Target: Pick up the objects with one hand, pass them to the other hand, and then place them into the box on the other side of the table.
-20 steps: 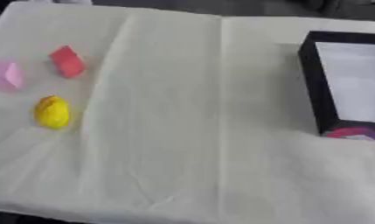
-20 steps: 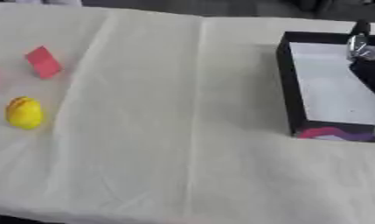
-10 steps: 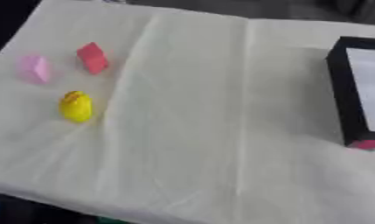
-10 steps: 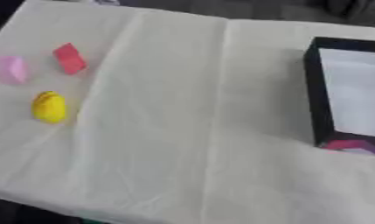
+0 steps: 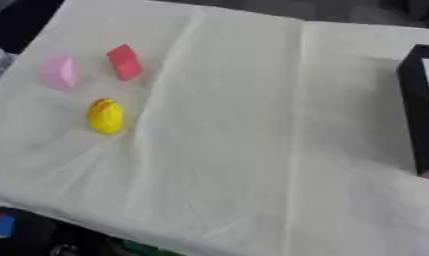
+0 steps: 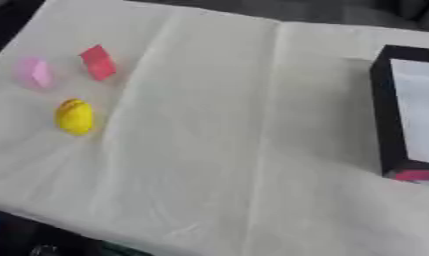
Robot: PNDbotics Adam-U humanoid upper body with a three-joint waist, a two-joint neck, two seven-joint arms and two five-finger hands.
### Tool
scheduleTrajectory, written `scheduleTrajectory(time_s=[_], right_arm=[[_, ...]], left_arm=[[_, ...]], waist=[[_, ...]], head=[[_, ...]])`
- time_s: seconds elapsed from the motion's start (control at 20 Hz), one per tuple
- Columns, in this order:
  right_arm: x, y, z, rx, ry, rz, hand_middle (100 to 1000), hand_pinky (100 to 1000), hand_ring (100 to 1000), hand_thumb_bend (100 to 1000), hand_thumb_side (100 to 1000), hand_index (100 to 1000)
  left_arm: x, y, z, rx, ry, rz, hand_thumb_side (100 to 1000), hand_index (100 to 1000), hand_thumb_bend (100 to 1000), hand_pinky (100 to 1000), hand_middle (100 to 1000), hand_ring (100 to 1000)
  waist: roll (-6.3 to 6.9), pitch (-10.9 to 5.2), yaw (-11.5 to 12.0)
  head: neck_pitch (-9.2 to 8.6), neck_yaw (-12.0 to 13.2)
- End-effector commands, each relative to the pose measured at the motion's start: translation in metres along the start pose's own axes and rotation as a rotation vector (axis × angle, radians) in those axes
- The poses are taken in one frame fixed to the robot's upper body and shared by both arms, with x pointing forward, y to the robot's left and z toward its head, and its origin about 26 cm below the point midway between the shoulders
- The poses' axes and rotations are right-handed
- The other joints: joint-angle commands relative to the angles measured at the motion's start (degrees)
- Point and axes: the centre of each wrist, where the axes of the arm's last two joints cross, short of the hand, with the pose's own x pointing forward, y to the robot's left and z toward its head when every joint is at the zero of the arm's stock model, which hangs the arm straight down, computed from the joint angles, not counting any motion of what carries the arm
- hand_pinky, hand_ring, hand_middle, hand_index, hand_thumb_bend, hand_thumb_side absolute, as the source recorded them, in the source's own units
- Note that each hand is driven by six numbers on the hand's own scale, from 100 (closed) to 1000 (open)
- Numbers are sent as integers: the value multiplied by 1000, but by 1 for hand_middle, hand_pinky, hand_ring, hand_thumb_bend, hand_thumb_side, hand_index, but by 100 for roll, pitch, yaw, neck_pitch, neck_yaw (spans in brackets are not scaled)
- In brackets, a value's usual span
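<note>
No readable text, label or number anywhere: none on the box [image 6: 388,110], none on the table [image 6: 226,150].

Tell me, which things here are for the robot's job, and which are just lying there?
For the job: yellow egg-shaped object, red block, pink block, black box.

Just lying there: cream tablecloth. No hands in view.

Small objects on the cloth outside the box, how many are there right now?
3, all on the left side: a pink block farthest left, a red block just right of it, and a yellow egg-shaped object nearer the camera. The box is cut off, so its contents are unclear.
</note>
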Motion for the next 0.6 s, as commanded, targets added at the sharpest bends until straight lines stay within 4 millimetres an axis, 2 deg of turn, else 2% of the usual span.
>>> scheduleTrajectory(time_s=[0.05,0.45,0.55,0.6], right_arm=[[10,-3,-5,0,-40,4,901,895,891,150,231,1000],[9,-2,-5,-1,-37,1,900,895,890,149,234,1000],[10,-2,-5,-1,-37,-2,900,894,889,148,234,1000],[9,-1,-4,0,-37,-4,899,894,889,148,235,1000]], left_arm=[[-6,13,8,58,14,-7,100,794,763,951,798,872],[4,21,2,115,-12,12,100,802,730,943,780,857],[11,25,-2,130,-21,15,100,801,686,941,776,855],[14,27,-4,137,-25,15,100,801,715,940,775,854]], waist=[[17,-85,-17],[-21,-37,-29],[-32,-35,-33],[-38,-36,-36]], head=[[-107,-57],[-202,-59],[-216,-32],[-223,-14]])
